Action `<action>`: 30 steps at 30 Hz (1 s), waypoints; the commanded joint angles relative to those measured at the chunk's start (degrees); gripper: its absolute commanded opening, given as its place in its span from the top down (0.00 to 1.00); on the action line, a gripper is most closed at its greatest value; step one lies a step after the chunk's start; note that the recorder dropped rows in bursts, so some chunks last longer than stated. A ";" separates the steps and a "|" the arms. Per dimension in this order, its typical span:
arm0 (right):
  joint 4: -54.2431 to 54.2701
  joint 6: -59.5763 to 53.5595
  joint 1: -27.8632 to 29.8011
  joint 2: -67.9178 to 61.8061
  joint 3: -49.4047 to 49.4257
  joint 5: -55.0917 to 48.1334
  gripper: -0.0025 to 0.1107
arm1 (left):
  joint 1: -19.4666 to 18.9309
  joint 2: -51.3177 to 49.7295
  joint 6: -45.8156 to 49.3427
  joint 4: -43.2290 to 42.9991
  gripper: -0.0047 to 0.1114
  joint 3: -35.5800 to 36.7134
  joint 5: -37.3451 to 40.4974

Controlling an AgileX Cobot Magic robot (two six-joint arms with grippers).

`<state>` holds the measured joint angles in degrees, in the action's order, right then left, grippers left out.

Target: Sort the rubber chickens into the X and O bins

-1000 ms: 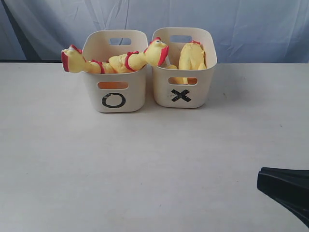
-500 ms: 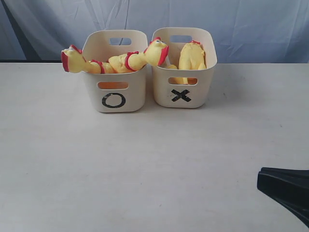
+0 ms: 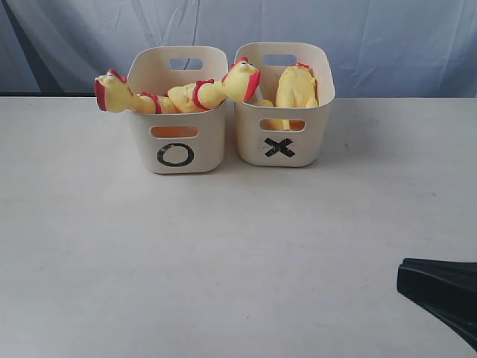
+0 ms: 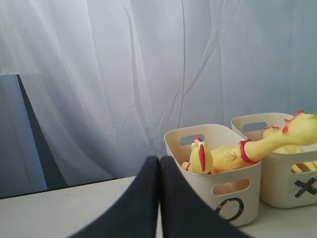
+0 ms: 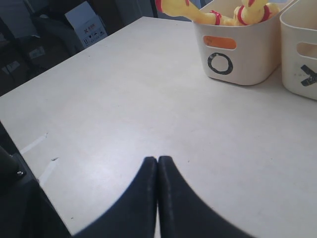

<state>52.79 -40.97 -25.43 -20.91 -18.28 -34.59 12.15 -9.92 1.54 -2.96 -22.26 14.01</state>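
Note:
Two cream bins stand side by side at the back of the table. The O bin (image 3: pixel 177 153) holds two long rubber chickens: one head (image 3: pixel 108 92) hangs over its left rim, the other head (image 3: pixel 242 80) leans over toward the X bin (image 3: pixel 279 145). A third chicken (image 3: pixel 296 88) stands inside the X bin. My right gripper (image 3: pixel 402 277) is held well above the table at the front right, shut and empty, far from the bins. The left gripper (image 4: pixel 159 159) is shut with nothing in it and looks toward the O bin (image 4: pixel 230 196); it is outside the exterior view.
A pale curtain (image 3: pixel 373 37) hangs behind the table. In the right wrist view the table's edge (image 5: pixel 29 144) drops off to dark floor with a cardboard box (image 5: pixel 86 22) beyond.

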 commanded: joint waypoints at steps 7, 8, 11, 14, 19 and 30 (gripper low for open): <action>0.20 -0.18 0.31 0.34 0.28 0.55 0.99 | -0.05 0.45 0.21 -0.38 0.96 1.09 -0.74; 0.20 -0.18 0.31 0.34 0.28 0.55 0.99 | -0.05 0.45 0.21 -0.38 0.96 1.09 -0.74; 0.20 -0.18 0.31 0.34 0.28 0.55 0.99 | -0.05 0.45 0.21 -0.38 0.96 1.09 -0.74; 0.20 -0.18 0.31 0.34 0.28 0.55 0.99 | -0.05 0.45 0.21 -0.38 0.96 1.09 -0.74; 0.20 -0.04 0.31 3.11 0.28 0.66 0.99 | -0.05 0.45 0.21 -0.38 0.96 1.09 -0.74; 0.20 -0.04 12.21 12.15 0.28 0.50 0.99 | -2.23 5.58 0.21 -0.38 0.96 1.09 -0.73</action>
<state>52.81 -40.97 -16.70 -10.01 -18.28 -34.61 11.30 -6.26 1.76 -3.29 -21.42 13.33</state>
